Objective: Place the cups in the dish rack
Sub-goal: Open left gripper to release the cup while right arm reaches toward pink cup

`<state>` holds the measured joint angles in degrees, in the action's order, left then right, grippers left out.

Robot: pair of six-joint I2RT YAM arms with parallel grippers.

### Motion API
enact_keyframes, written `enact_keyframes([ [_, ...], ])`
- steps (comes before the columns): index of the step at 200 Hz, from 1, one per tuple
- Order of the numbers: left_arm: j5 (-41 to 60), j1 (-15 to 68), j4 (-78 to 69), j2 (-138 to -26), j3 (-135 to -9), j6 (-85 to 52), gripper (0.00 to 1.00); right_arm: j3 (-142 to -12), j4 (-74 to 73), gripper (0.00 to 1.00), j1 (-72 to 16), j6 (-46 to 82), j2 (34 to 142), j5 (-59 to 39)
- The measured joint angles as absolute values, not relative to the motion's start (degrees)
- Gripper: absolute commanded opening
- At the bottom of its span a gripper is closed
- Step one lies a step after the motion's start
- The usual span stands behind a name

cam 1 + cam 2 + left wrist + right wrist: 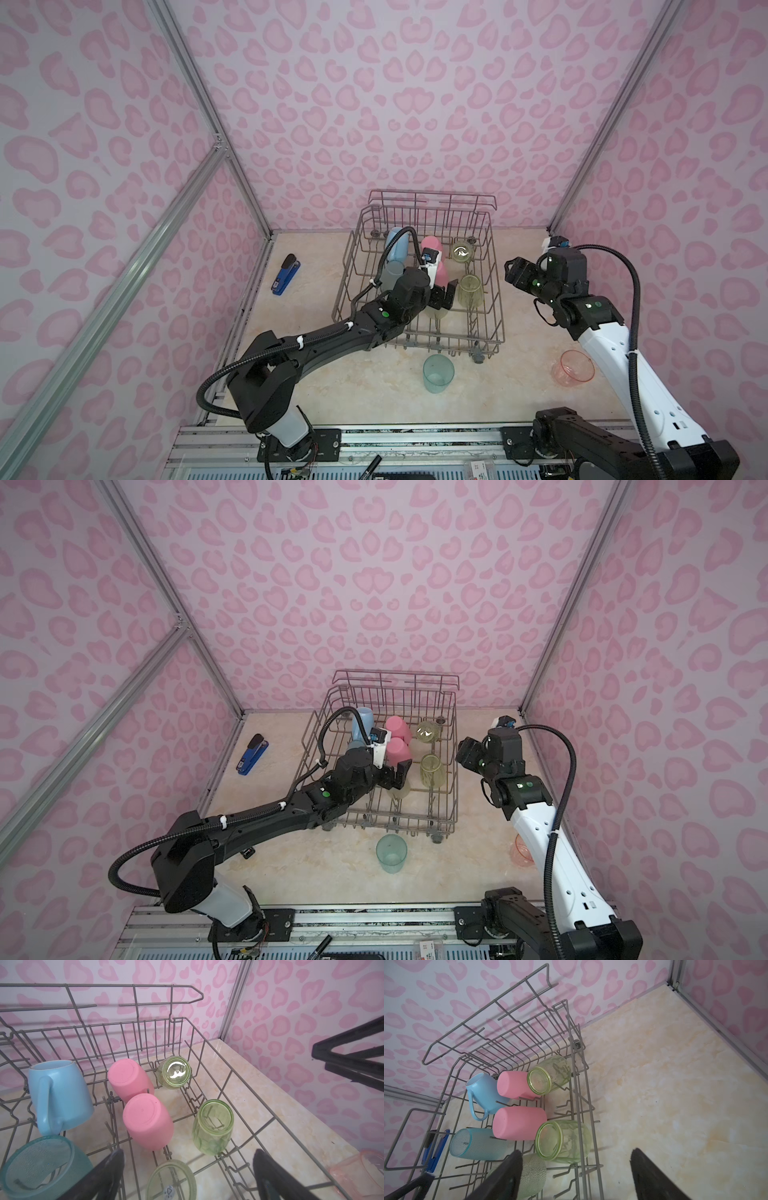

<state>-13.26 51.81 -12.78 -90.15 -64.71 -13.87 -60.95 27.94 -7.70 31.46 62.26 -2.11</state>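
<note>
The grey wire dish rack (496, 286) holds several cups lying on its tines: a light-blue mug (397, 246), two pink tumblers (129, 1079) (147, 1124), a teal one (39, 1165) and yellow-green ones (462, 252) (471, 291). My left gripper (442, 297) (189, 1154) hangs open high over the rack, well above another yellow-green cup (170, 1180) that it does not touch. Off the rack's right side, my right gripper (513, 270) (576, 1153) is open and empty. On the table stand a teal cup (438, 374) in front of the rack and a salmon cup (575, 368) beside the right arm.
A blue stapler (286, 274) lies on the table left of the rack. Pink patterned walls close in the back and both sides. A metal rail (374, 440) with the arm bases runs along the front edge.
</note>
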Motion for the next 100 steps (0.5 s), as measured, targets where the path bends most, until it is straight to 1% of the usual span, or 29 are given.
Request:
enact_keyframes([
  [26, -11.7, 51.6, -10.0, -86.0, -64.3, -13.5, 0.97, -61.6, 31.1, 0.81, -6.6, 33.6, 62.0, 0.5],
  [47, -9.8, 51.1, -8.7, -82.0, -62.8, -12.7, 0.97, -62.7, 35.0, 0.77, -6.0, 35.9, 62.2, 2.5],
  [100, -4.8, 49.9, -5.2, -75.5, -59.2, -10.5, 0.97, -65.6, 46.5, 0.75, -3.9, 42.1, 61.9, 7.2],
])
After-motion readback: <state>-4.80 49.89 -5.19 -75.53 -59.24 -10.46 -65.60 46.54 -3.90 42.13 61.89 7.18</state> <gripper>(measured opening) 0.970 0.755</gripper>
